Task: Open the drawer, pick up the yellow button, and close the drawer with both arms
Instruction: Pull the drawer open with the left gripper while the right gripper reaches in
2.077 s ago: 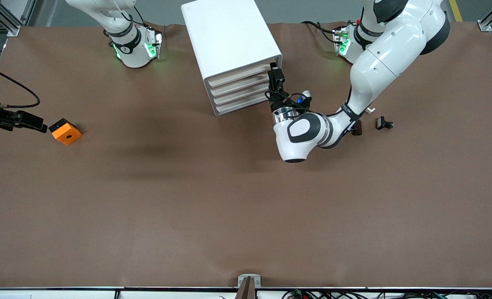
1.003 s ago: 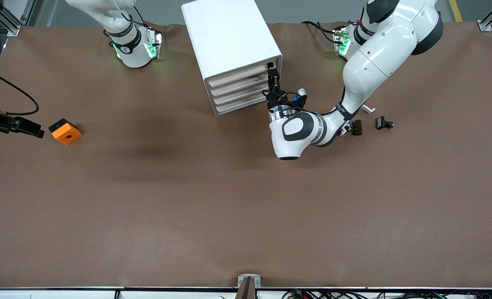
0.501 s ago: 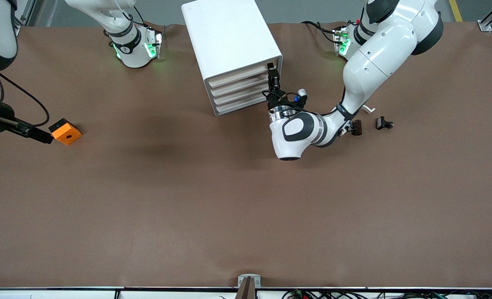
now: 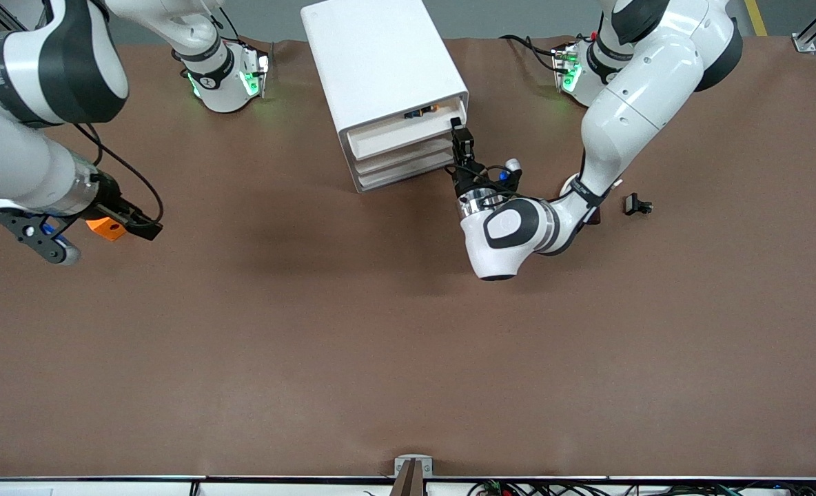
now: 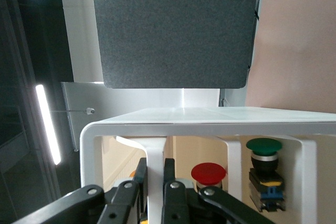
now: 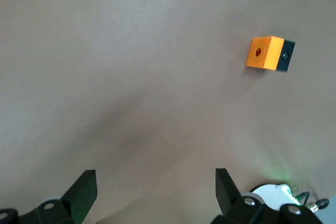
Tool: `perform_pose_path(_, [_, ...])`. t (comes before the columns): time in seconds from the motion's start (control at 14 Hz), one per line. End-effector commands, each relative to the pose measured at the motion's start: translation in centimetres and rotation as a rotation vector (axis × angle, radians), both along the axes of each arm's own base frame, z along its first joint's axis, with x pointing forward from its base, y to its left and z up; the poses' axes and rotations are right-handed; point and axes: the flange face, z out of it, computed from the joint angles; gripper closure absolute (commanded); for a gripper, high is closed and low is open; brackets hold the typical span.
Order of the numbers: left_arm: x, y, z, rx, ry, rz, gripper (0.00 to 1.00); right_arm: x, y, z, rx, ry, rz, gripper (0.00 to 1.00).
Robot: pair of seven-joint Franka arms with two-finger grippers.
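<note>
The top drawer (image 4: 400, 134) of the white cabinet (image 4: 380, 62), near the table edge along the robots' bases, stands partly open. The button (image 4: 430, 109) lies inside it. The left gripper (image 4: 460, 138) is clamped on the drawer front. The right gripper (image 4: 147, 229), fingers apart, hangs over the orange block (image 4: 105, 227) toward the right arm's end.

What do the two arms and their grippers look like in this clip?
Both arms are glossy white rounded shells with black joint bands and discs. The left gripper and right gripper are black with two slim fingers, on silver wrist rings with looping black cables. Each base glows green.
</note>
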Motion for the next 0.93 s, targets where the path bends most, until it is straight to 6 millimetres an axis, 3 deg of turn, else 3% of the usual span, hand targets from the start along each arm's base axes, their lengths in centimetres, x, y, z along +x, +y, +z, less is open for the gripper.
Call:
perform_pose_path(0.0, [2.2,2.0,0.2,0.017,-0.039,0.010,0.90,-1.4,3.8,0.9,-0.009,-0.009,-0.121,0.00])
perform_pose_path(0.14, [3.5,2.8,0.9,0.007,-0.053,0.030,0.90,-2.8,7.8,1.0,-0.015,-0.004,-0.226,0.00])
perform_pose_path(0.29, [4.6,3.6,1.4,0.006,-0.069,0.047,0.90,-5.5,14.5,1.3,-0.012,0.007,-0.311,0.00])
perform_pose_path(0.43, [5.4,4.6,1.2,0.021,-0.073,0.059,0.90,-7.7,19.9,1.2,-0.031,-0.027,-0.389,0.00])
perform_pose_path(0.57, [6.5,5.9,1.1,0.034,-0.086,0.083,0.90,-9.9,24.0,1.2,-0.002,-0.021,-0.405,0.00])
perform_pose_path(0.86, [8.1,8.1,1.0,0.060,-0.095,0.106,0.90,-12.0,29.4,2.1,0.067,-0.104,-0.521,0.00])
